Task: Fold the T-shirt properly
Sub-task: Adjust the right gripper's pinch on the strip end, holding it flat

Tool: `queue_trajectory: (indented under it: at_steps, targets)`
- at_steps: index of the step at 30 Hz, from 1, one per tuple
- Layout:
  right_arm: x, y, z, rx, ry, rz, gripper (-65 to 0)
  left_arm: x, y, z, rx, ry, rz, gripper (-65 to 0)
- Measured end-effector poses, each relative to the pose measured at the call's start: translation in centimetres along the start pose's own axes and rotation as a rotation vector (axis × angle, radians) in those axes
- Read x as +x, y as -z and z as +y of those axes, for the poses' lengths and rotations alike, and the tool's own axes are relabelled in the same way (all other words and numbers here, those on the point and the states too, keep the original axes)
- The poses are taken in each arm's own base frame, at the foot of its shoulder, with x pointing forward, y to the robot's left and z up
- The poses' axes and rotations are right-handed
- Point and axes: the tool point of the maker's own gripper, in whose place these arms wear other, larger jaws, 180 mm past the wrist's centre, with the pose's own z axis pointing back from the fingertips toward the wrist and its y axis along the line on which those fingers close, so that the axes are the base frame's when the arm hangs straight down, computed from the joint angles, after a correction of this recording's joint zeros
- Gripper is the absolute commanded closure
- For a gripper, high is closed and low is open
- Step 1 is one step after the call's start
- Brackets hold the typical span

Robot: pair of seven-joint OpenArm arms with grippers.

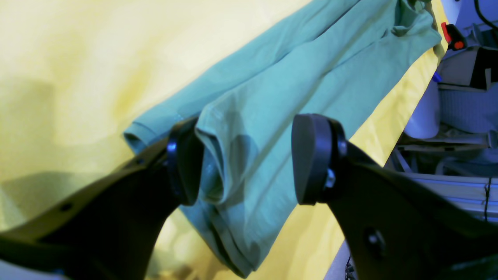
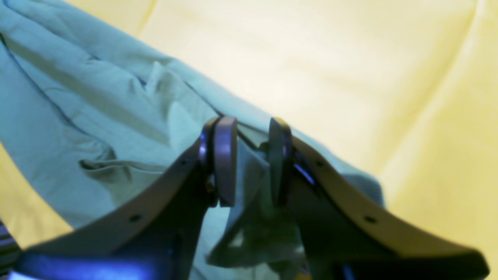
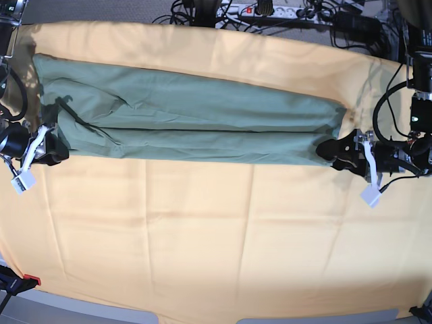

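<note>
Two grippers are sitting at opposite ends of the T-shirt [image 3: 189, 121], lying long across the far half of the yellow cloth [image 3: 202, 229]. I'm seeing the left gripper [image 1: 249, 159] spread around a folded edge, the right gripper [image 2: 253, 163] nearly pinching a fold; open cloth is stretching nearer me.

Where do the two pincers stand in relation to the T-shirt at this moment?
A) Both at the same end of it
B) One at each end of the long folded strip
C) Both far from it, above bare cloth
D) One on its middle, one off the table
B: in the base view the T-shirt lies as a long strip, with the left pincer at one end and the right pincer at the other.
</note>
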Motion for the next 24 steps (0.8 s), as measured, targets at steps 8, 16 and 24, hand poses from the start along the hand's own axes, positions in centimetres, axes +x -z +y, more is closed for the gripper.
queue_trajectory:
  at_steps: [8,16,24]
  targets:
    - [0.9,-1.7,-2.3,-0.087,0.010,-0.042,0.0,0.0,0.1,0.0,-0.002,-0.001,-0.001,-37.3]
    - [-2.3,-0.2,-2.2,-0.104,0.050,0.018,0.0,0.0,0.0,0.0,0.000,0.000,0.000,-37.3]
    - [-4.0,1.4,-1.6,-0.070,0.130,0.027,0.0,0.0,0.0,0.0,-0.001,0.000,-0.001,-37.3]
